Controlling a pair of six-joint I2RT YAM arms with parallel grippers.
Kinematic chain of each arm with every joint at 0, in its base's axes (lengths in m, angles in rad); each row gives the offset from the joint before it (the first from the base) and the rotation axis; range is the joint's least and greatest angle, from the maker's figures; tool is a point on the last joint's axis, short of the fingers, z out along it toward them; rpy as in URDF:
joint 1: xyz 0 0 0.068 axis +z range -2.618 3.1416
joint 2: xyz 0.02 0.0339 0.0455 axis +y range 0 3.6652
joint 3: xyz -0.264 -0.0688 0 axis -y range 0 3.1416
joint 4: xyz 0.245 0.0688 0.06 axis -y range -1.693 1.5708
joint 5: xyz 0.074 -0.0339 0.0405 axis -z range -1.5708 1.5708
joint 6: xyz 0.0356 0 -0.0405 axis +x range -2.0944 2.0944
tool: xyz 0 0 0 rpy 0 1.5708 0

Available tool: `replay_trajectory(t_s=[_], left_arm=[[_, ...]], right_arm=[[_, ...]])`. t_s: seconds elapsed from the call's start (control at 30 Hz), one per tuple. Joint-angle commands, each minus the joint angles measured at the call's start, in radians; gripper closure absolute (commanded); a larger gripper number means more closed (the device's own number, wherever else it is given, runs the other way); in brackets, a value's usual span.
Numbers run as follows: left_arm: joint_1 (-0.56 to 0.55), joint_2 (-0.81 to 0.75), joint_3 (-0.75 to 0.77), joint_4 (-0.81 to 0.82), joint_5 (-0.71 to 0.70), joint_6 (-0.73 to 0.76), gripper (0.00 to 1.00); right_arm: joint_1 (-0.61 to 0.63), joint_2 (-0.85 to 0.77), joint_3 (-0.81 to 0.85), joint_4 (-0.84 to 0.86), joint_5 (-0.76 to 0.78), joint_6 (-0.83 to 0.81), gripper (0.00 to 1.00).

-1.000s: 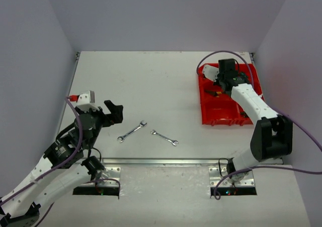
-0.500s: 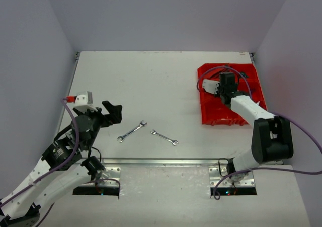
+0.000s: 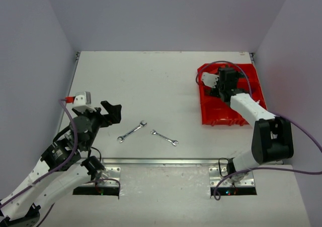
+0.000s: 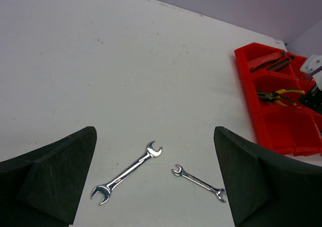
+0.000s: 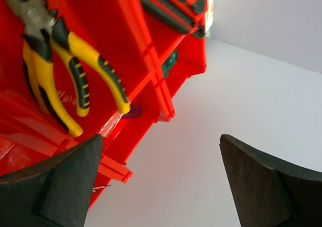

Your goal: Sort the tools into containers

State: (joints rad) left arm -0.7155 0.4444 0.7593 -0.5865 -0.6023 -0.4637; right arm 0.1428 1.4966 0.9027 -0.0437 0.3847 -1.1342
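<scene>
Two silver wrenches lie on the white table, a longer one (image 3: pixel 132 131) (image 4: pixel 127 172) and a shorter one (image 3: pixel 164 137) (image 4: pixel 198 182). My left gripper (image 3: pixel 109 111) (image 4: pixel 156 186) hovers open to their left, holding nothing. At the back right stands the red compartment tray (image 3: pixel 221 115) (image 4: pixel 261 86) (image 5: pixel 151 76). Yellow-black pliers (image 4: pixel 279 95) (image 5: pixel 65 71) lie in one compartment and dark-handled tools (image 4: pixel 269 63) (image 5: pixel 171 5) in another. My right gripper (image 3: pixel 217 86) (image 5: pixel 161 181) hangs over the tray, open, with nothing between its fingers.
Grey walls close the table in on the left, back and right. A metal rail (image 3: pixel 166 161) runs along the near edge between the arm bases. A purple cable (image 3: pixel 221 64) loops over the tray from the right arm.
My right gripper stayed over the tray and its jaws have opened. The left arm has barely shifted. Both wrenches lie where they were.
</scene>
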Motion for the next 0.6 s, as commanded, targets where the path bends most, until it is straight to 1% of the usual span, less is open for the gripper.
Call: replay_trajectory(t_s=[0.0,0.03,0.07,0.1,0.13,0.17,0.2,0.23,0.27,0.3,0.33,0.37,0.4,0.43,0.5,0.57], left_arm=[[-0.001,0.011,0.009,0.042,-0.013,0.013,0.00],[-0.002,0.016,0.008,0.042,-0.014,0.013,0.00],[-0.002,0.023,0.008,0.042,-0.016,0.012,0.00],[0.000,0.033,0.008,0.041,-0.017,0.011,0.00],[0.000,0.042,0.009,0.039,-0.018,0.008,0.00],[-0.001,0.050,0.011,0.037,-0.021,0.005,0.00],[-0.001,0.059,0.013,0.032,-0.030,0.000,0.00],[-0.001,0.070,0.017,0.025,-0.040,-0.005,0.00],[0.000,0.081,0.020,0.019,-0.049,-0.009,0.00],[0.001,0.087,0.023,0.013,-0.063,-0.014,0.00],[0.001,0.090,0.024,0.008,-0.078,-0.016,0.00],[0.001,0.090,0.025,0.003,-0.091,-0.020,0.00],[0.001,0.087,0.026,-0.003,-0.105,-0.026,0.00],[0.001,0.086,0.027,-0.007,-0.114,-0.031,0.00],[0.001,0.079,0.026,-0.012,-0.128,-0.035,0.00],[0.000,0.074,0.028,-0.016,-0.140,-0.040,0.00]], right_arm=[[0.063,-0.053,0.245,-0.077,0.020,0.288,0.01],[0.089,-0.043,0.342,-0.164,0.058,0.415,0.01],[0.117,-0.027,0.453,-0.281,0.094,0.585,0.01],[0.143,-0.002,0.580,-0.441,0.102,0.835,0.01],[0.167,0.020,0.725,-0.593,0.017,1.032,0.01],[0.179,0.033,0.819,-0.713,-0.091,1.155,0.01],[0.178,0.030,0.794,-0.758,-0.273,1.243,0.01],[0.178,-0.002,0.718,-0.717,-0.608,1.284,0.01],[0.182,-0.050,0.596,-0.609,-0.854,1.325,0.01],[0.192,-0.085,0.449,-0.468,-1.086,1.395,0.01],[0.215,-0.100,0.352,-0.400,-1.064,1.443,0.01],[0.289,-0.102,0.303,-0.401,-0.905,1.438,0.01],[0.393,-0.097,0.280,-0.442,-0.667,1.403,0.01],[0.478,-0.089,0.262,-0.468,-0.502,1.386,0.01],[0.599,-0.060,0.223,-0.485,-0.388,1.416,0.01],[0.654,-0.052,0.175,-0.459,-0.355,1.406,0.01]])
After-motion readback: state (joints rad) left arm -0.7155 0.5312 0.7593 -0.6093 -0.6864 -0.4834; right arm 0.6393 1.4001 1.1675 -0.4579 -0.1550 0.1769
